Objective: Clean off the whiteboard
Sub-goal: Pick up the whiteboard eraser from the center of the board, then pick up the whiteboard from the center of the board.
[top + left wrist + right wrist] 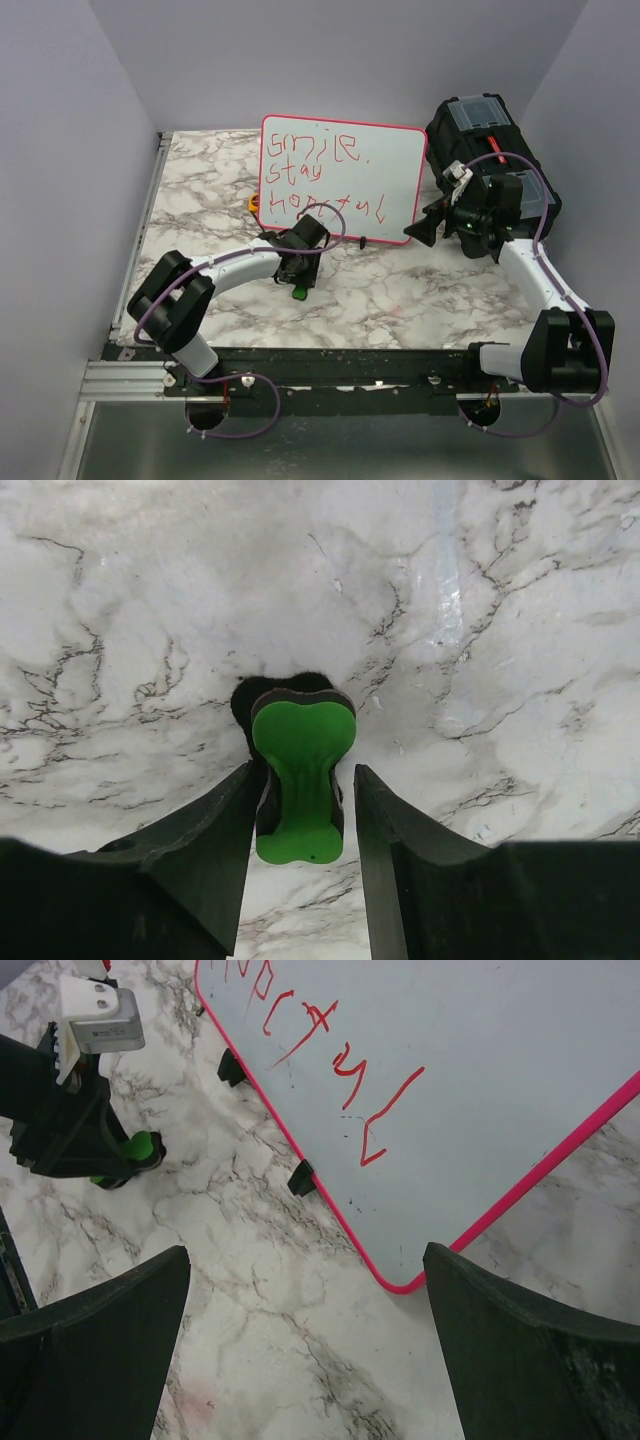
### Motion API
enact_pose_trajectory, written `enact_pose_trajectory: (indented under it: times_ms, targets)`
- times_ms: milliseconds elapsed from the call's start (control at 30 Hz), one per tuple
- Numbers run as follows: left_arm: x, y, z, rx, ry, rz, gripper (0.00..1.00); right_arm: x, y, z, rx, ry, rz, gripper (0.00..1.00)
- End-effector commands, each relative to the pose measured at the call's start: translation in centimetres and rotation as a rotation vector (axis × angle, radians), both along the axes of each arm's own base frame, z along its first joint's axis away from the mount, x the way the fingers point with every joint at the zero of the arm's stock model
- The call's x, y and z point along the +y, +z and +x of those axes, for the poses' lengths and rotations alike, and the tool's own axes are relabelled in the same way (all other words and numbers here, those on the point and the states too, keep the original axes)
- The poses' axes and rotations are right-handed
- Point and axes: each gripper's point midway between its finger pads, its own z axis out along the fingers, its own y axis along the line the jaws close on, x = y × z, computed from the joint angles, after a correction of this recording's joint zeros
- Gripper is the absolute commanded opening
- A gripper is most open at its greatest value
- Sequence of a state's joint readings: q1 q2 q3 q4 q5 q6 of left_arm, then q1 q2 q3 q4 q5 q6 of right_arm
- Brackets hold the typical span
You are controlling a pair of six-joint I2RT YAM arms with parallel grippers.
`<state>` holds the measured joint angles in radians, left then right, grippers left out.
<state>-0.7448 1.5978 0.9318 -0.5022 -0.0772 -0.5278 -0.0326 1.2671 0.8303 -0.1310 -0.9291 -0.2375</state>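
Three red scrawls [318, 178] mark the pink-rimmed whiteboard [392, 175]; right gripper [305, 1252] gapes, left gripper [305, 772] loosely straddles eraser [302, 805].

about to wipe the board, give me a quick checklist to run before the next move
1. green eraser sits between the fingers of the left end effector: ok, it lies on the table.
2. left end effector clamped on the green eraser: not ok, a gap shows beside one finger.
3. red lettering on the whiteboard to wipe: ok, three lines.
4. right end effector open and empty: ok.
5. whiteboard steadied: not ok, the right end effector hovers near its lower corner, gripping nothing.
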Motion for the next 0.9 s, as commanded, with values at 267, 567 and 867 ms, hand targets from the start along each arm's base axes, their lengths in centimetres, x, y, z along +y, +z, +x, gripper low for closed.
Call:
enact_pose_trajectory:
  times_ms: [267, 567, 867]
  targets:
    - [0.1, -0.4, 1.0, 0.012, 0.072, 0.028, 0.39, -0.2, 0.2, 0.3, -0.006, -0.002, -0.017, 1.00]
    - [0.5, -1.1, 0.3, 0.029, 0.081, 0.037, 0.31, -0.2, 0.2, 0.3, -0.004, -0.002, -0.017, 1.00]
    - [0.2, -0.6, -0.1, 0.041, 0.061, 0.030, 0.33, -0.2, 0.1, 0.3, 0.003, -0.001, -0.015, 1.00]
